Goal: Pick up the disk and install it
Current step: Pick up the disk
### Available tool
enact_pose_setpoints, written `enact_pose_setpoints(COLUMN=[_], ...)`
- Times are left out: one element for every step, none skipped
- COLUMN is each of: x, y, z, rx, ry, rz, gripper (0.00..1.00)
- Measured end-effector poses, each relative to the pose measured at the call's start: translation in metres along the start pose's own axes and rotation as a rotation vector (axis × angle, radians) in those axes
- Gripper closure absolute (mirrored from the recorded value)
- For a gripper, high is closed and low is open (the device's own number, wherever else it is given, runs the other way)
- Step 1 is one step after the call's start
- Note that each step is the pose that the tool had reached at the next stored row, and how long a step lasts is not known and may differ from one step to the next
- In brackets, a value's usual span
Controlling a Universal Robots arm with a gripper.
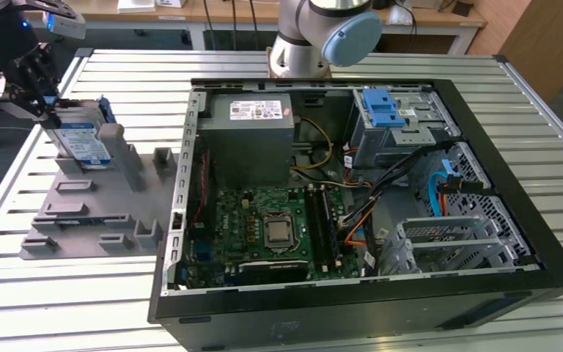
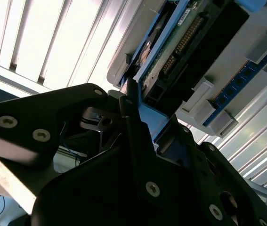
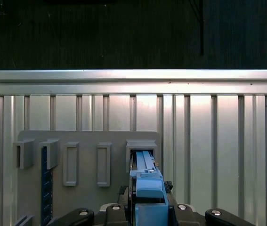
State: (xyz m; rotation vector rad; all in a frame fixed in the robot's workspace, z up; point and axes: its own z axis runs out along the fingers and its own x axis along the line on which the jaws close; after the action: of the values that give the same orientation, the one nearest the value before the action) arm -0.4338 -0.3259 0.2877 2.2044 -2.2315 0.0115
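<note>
At the exterior view's left, the gripper [image 1: 49,110] clamps the upright disk [image 1: 80,145]; if tilted, it may jam in the grey holder [image 1: 86,214].

The case [image 1: 360,312] lies open on the bench [image 1: 67,308], from its middle to the exterior view's right. Beside it, along the bench edge at the exterior view's left, lies the rack [image 1: 81,220]. The disk [image 1: 81,143] stands on edge in a slot at the rack's far end, gripped from above by the tool [image 1: 42,110]. The arm base [image 1: 306,55] stands behind the case at the bench's far edge. Inside the case, the power supply [image 1: 252,136] lies behind the board [image 1: 262,227].
</note>
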Motion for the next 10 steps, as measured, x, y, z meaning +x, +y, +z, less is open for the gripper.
enact_pose_setpoints(x=[0.0,0.0,0.0,0.0,0.0,0.0,0.0,0.0,0.0,0.0], y=[0.0,0.0,0.0,0.0,0.0,0.0,0.0,0.0,0.0,0.0], z=[0.0,0.0,0.0,0.0,0.0,-0.0001,-0.0002,-0.0006,-0.0012,-0.0017], rx=[0.0,0.0,0.0001,0.0,0.0,0.0001,0.0002,0.0,-0.0002,-0.0002], ry=[0.0,0.0,0.0,0.0,0.0,0.0,-0.0001,0.0,0.0001,0.0001], rz=[0.0,0.0,0.0,0.0,0.0,0.0,0.0,0.0,0.0,0.0], gripper=[0.64,0.64,0.64,0.64,0.64,0.64,0.64,0.64,0.64,0.64])
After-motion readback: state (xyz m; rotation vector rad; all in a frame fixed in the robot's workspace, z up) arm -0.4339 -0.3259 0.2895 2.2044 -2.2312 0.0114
